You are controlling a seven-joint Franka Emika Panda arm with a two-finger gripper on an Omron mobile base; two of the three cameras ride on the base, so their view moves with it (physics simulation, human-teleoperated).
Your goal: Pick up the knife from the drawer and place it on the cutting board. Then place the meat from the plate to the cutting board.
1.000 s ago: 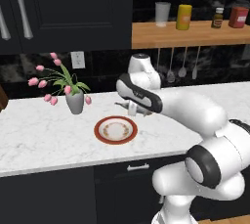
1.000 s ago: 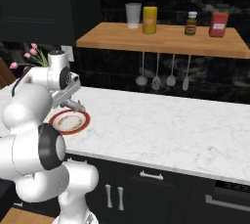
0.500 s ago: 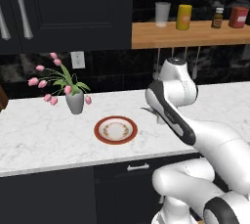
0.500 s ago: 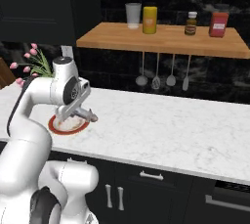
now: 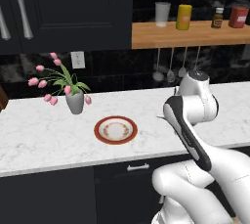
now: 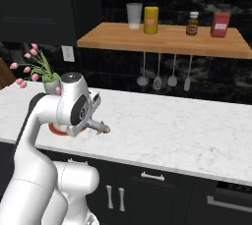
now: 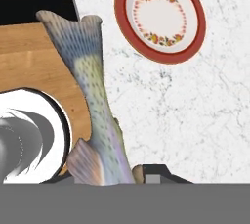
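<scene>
My gripper [image 6: 92, 124] is shut on the meat [image 6: 102, 129], a speckled grey fish-shaped piece, and holds it a little above the white marble counter [image 6: 177, 130], to the right of the plate [image 6: 55, 129]. In the hand view the meat [image 7: 93, 100] runs up from between my gripper [image 7: 122, 175] fingers. The plate [image 7: 160, 16], red-rimmed with a white centre, is empty. It lies left of the arm in the left base view [image 5: 115, 129]. A black drawer front with a slim silver handle [image 5: 138, 167] sits shut under the counter. The knife and the cutting board are out of view.
A grey vase of pink tulips [image 5: 74, 101] stands at the back left. A wooden shelf [image 6: 162, 40] with jars hangs over the counter, utensils [image 6: 158, 79] dangling below it. Beyond the counter's edge the hand view shows a brown wood-grain surface [image 7: 29, 71].
The arm has swung to the right, away from above the plate, carrying the meat. The gripper has stayed shut.
</scene>
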